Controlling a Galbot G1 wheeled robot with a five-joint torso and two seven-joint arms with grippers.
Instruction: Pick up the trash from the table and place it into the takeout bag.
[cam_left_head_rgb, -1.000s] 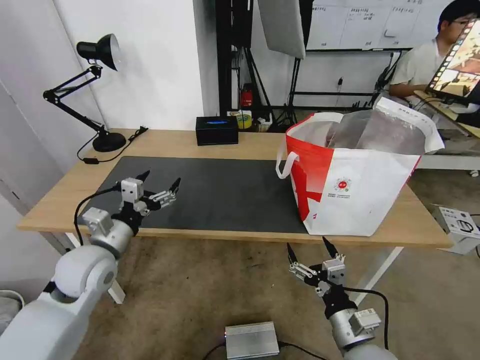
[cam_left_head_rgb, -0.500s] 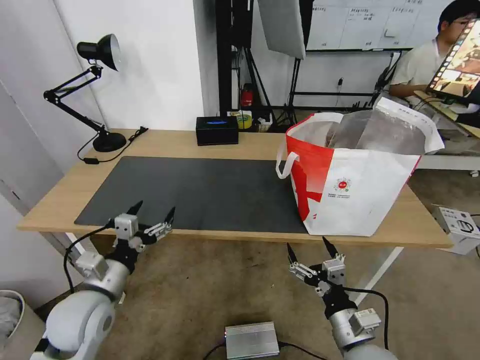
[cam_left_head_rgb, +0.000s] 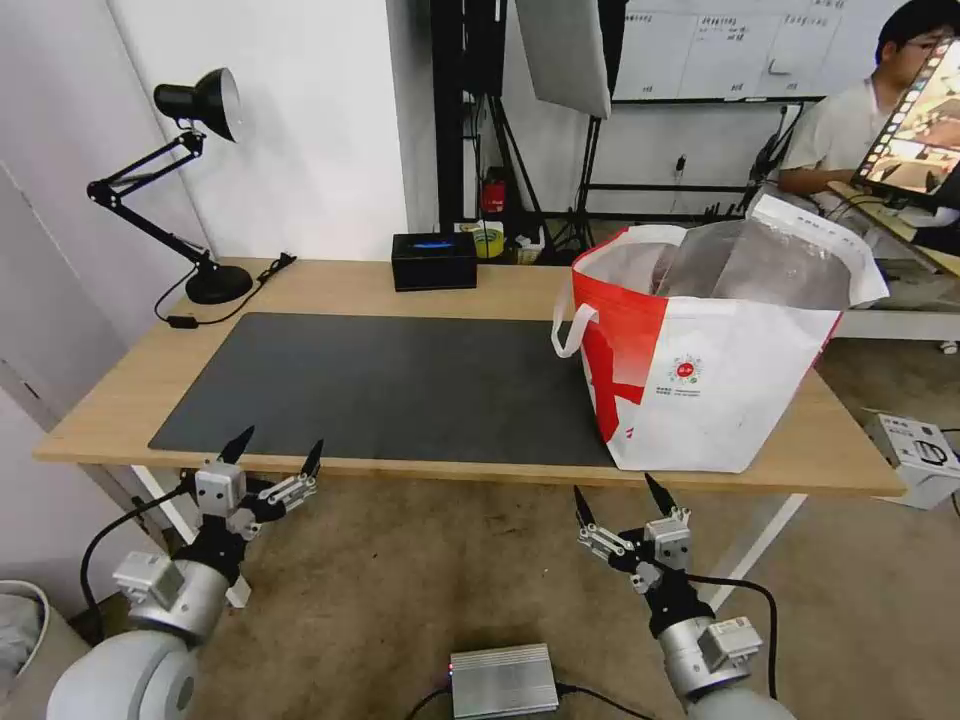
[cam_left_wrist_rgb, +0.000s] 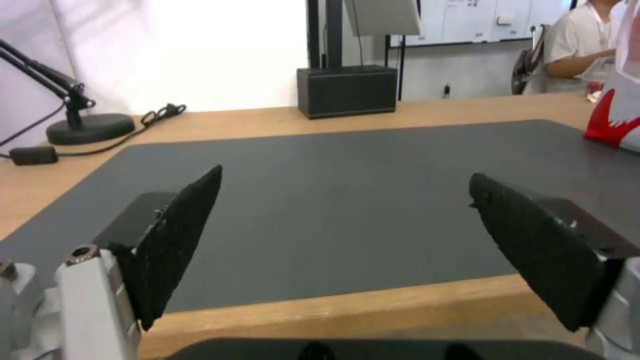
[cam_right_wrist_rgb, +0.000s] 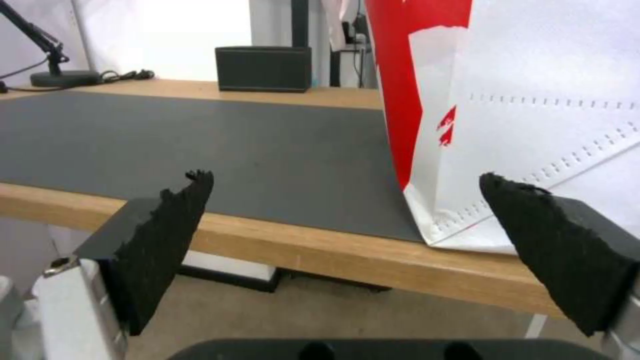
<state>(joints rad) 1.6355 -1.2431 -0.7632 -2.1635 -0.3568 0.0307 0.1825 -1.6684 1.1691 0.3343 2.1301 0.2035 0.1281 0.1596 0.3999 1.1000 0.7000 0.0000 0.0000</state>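
The takeout bag (cam_left_head_rgb: 715, 390), white and red with a silver lining, stands open on the right end of the table (cam_left_head_rgb: 330, 285). The trash is out of view. The dark grey mat (cam_left_head_rgb: 400, 385) lies bare. My left gripper (cam_left_head_rgb: 280, 440) hangs open just in front of the table's front left edge, with nothing between its fingers. In the left wrist view the left gripper (cam_left_wrist_rgb: 345, 175) faces the mat. My right gripper (cam_left_head_rgb: 614, 488) is open in front of the front edge, near the bag's front corner. The right wrist view shows the right gripper (cam_right_wrist_rgb: 345, 176) and the takeout bag (cam_right_wrist_rgb: 533, 100) close ahead.
A black desk lamp (cam_left_head_rgb: 200, 150) stands at the table's back left with its cord trailing. A black box (cam_left_head_rgb: 433, 261) sits at the back middle. On the floor lie a silver box (cam_left_head_rgb: 503, 680) between my arms and a white device (cam_left_head_rgb: 920, 455) at the right.
My left gripper has drawn back from over the mat's front left corner to just in front of the table's front edge, staying open. The right arm has not moved.
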